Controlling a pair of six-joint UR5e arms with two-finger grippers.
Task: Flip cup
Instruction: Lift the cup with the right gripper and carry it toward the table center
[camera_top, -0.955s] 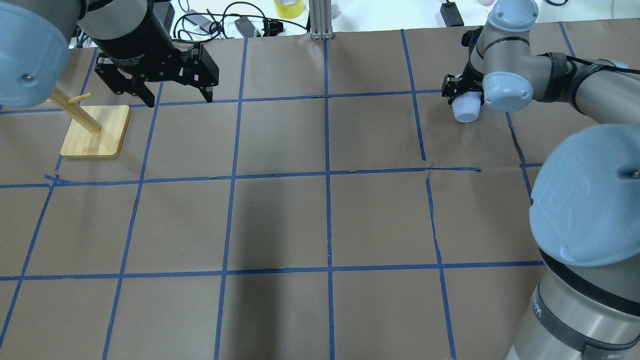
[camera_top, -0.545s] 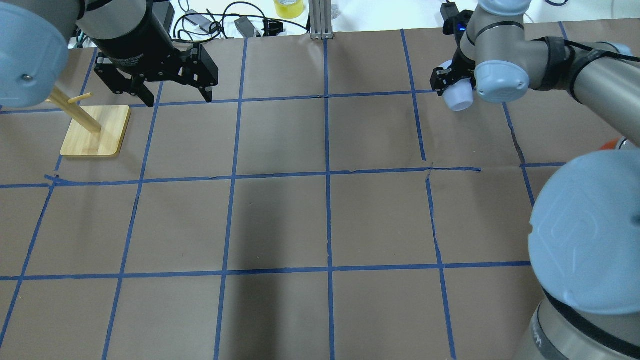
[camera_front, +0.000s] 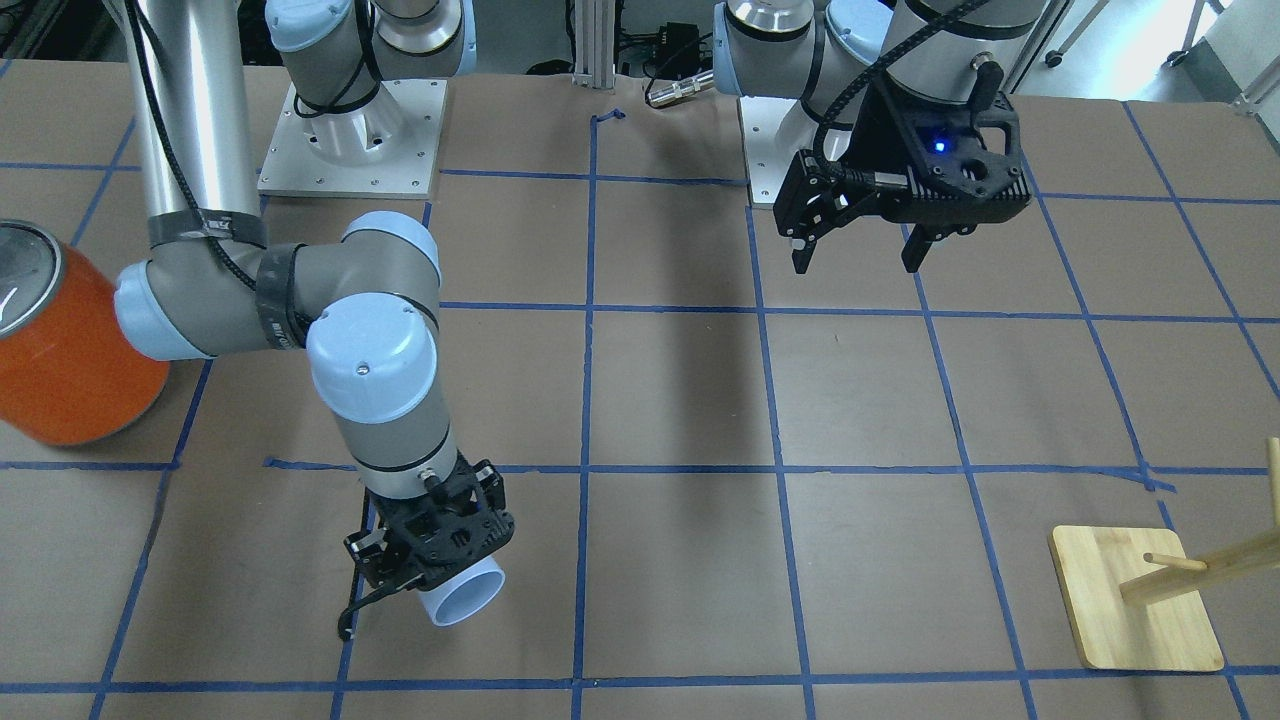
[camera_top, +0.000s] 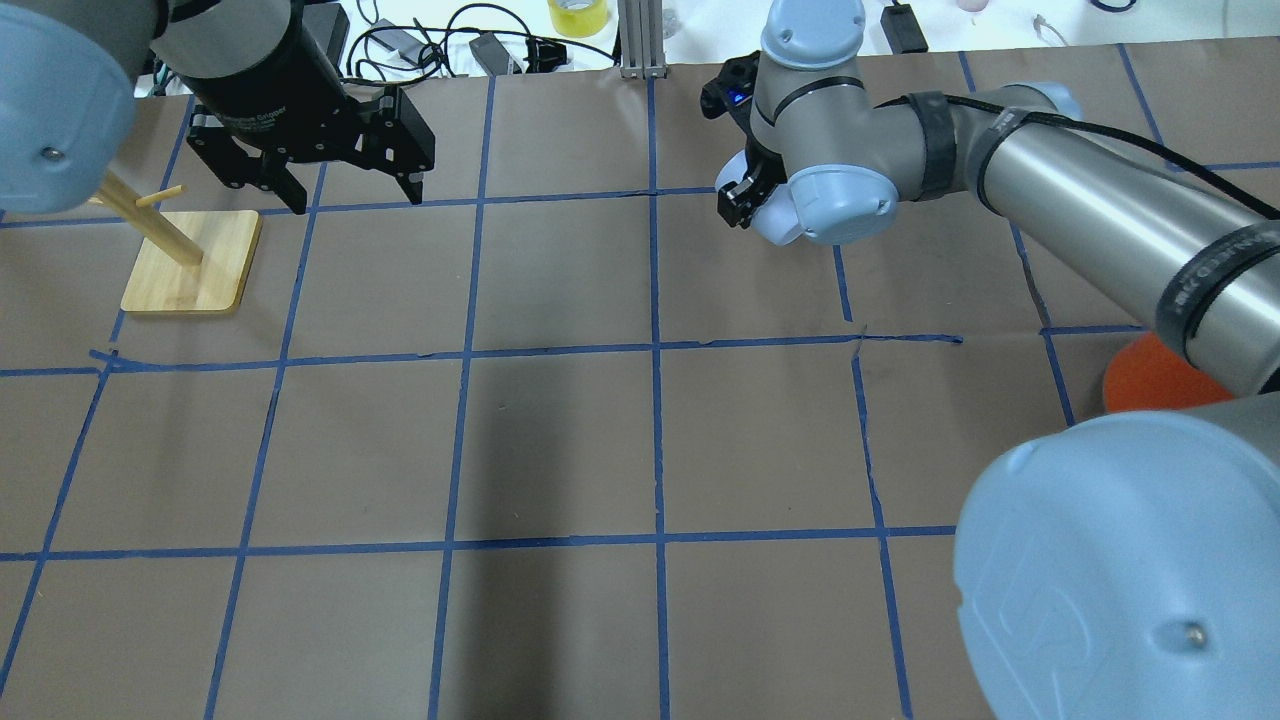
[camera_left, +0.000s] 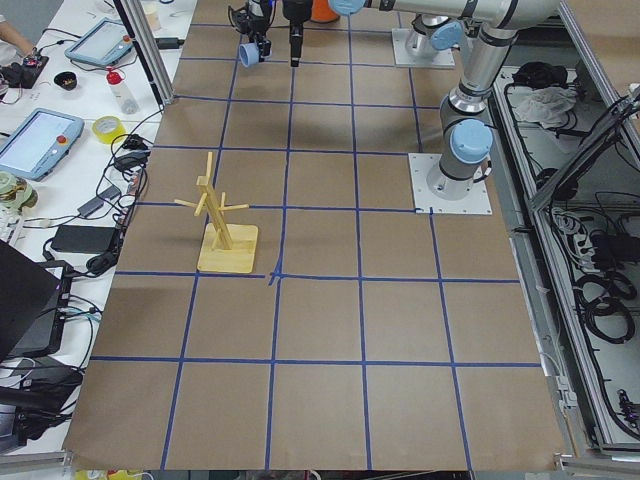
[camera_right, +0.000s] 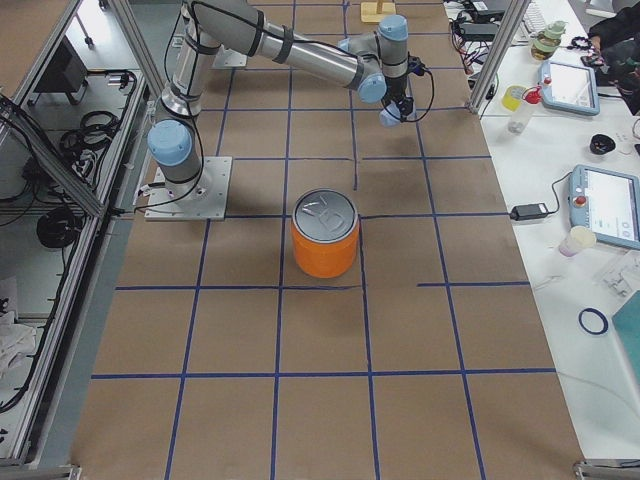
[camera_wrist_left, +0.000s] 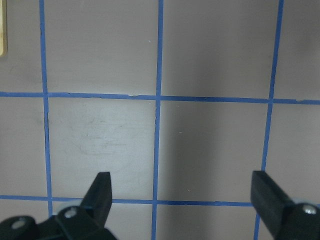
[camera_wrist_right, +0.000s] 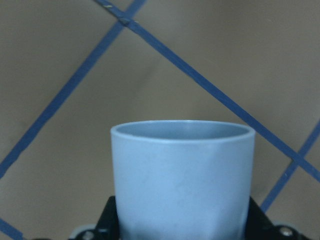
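The cup (camera_front: 465, 595) is a small pale blue-white tumbler. My right gripper (camera_front: 432, 572) is shut on it and holds it on its side, with the open mouth turned away from the robot's base. In the overhead view the cup (camera_top: 762, 218) is mostly hidden behind the right wrist, in the far middle-right of the table. The right wrist view shows the cup (camera_wrist_right: 182, 175) between the black fingers (camera_wrist_right: 107, 220), rim pointing outward. My left gripper (camera_top: 357, 200) is open and empty, hovering at the far left; it also shows in the front view (camera_front: 856, 262) and the left wrist view (camera_wrist_left: 181, 180).
A large orange can (camera_front: 60, 360) with a silver top stands on the robot's right side (camera_right: 325, 240). A wooden peg stand (camera_top: 195, 262) sits at the far left, close to the left gripper. Cables and a tape roll (camera_top: 578, 15) lie beyond the far edge.
My right arm has swung left along the far side of the table, carrying the cup from the right towards the middle. The left arm has not moved.
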